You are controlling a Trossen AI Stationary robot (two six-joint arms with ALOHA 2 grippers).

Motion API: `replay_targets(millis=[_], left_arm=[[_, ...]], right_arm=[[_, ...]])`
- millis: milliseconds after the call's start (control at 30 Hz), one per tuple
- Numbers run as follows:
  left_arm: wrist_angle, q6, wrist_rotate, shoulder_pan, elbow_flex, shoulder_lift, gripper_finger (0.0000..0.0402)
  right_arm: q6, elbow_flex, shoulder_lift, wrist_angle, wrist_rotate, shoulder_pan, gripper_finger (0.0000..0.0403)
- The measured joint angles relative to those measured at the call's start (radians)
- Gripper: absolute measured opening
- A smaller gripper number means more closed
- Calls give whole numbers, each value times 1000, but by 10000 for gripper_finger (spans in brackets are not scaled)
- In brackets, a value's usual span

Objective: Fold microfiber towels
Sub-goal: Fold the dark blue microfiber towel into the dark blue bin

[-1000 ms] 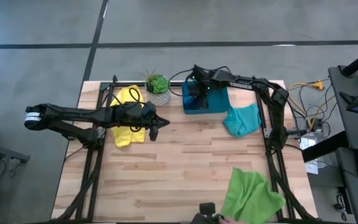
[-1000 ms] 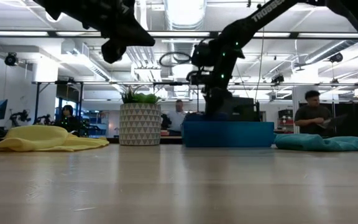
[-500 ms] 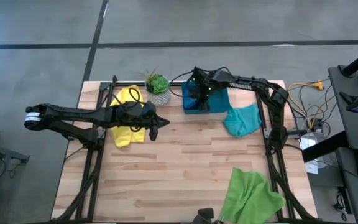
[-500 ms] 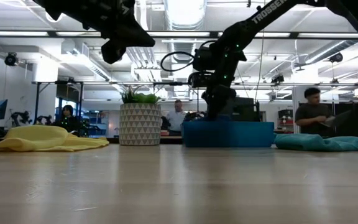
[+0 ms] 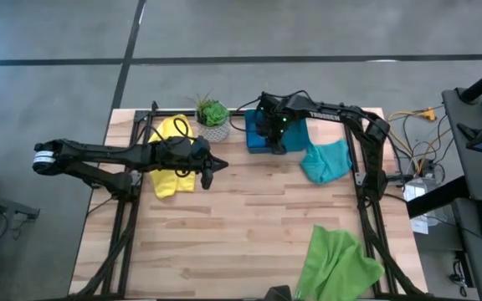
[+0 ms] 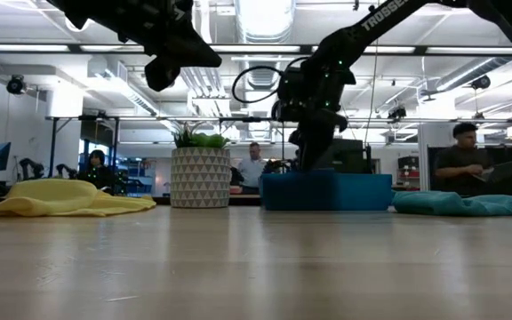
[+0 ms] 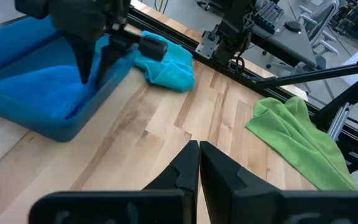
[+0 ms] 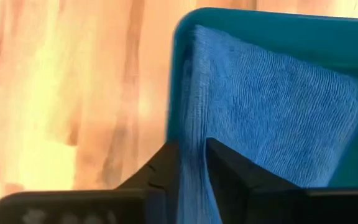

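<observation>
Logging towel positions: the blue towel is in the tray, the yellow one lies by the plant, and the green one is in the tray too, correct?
Not quite: the green towel lies on the table's near right corner, outside the tray, as the high view shows. The rest holds.

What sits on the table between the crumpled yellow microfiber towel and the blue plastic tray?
A small green potted plant in a patterned white pot stands between the yellow towel and the blue tray; the high and low views both show it.

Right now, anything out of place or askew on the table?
Yes. The light green towel hangs off the table's near right edge. The yellow towel and teal towel lie crumpled and unfolded. The right gripper is opening over the blue towel in the tray.
</observation>
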Motion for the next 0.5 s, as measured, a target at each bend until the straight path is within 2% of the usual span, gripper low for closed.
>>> replay_targets(millis=[133, 267, 500], left_arm=[[0, 0, 0, 0, 0, 0, 0], [0, 0, 0, 0, 0, 0, 0], [0, 0, 0, 0, 0, 0, 0]], right_arm=[[1, 1, -34, -37, 1, -19, 116], [7, 1, -59, -19, 14, -51, 129], [11, -2, -18, -19, 37, -81, 89]])
